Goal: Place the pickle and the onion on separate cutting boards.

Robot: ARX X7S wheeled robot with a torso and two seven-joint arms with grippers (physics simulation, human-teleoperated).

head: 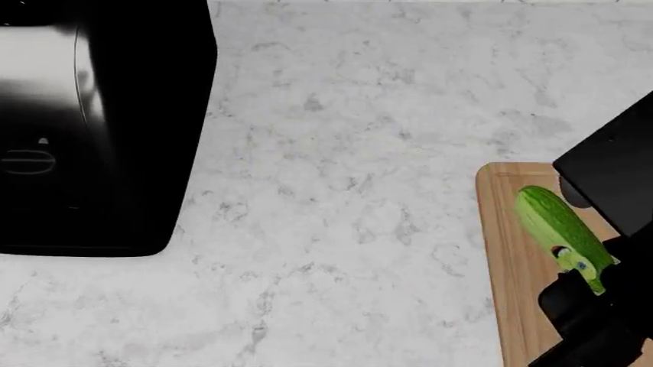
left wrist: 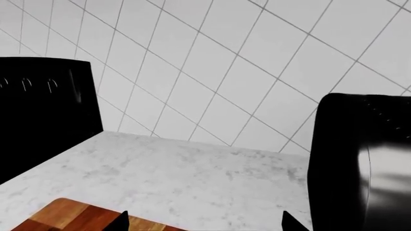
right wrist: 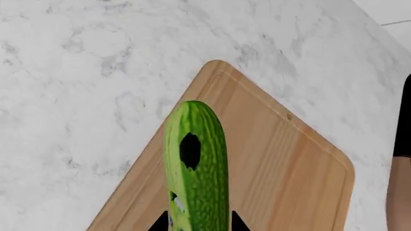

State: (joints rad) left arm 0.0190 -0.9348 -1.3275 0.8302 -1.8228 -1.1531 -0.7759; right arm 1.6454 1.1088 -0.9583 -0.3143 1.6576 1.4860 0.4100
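The bright-green pickle (right wrist: 196, 168) lies lengthwise between the fingertips of my right gripper (right wrist: 197, 224), which is shut on it over the light-wood cutting board (right wrist: 276, 159). I cannot tell whether the pickle touches the board. In the head view the pickle (head: 556, 222) and board (head: 508, 260) are at the right edge, with the right gripper (head: 592, 302) at the pickle's near end. My left gripper (left wrist: 205, 224) is open and empty, above the counter beside a darker striped wooden board (left wrist: 67, 216). The onion is out of view.
A large black appliance (head: 92, 122) stands at the head view's back left on the marble counter (head: 347, 153). In the left wrist view, black appliances (left wrist: 45, 110) (left wrist: 363, 163) stand either side before a white tiled wall (left wrist: 212, 62).
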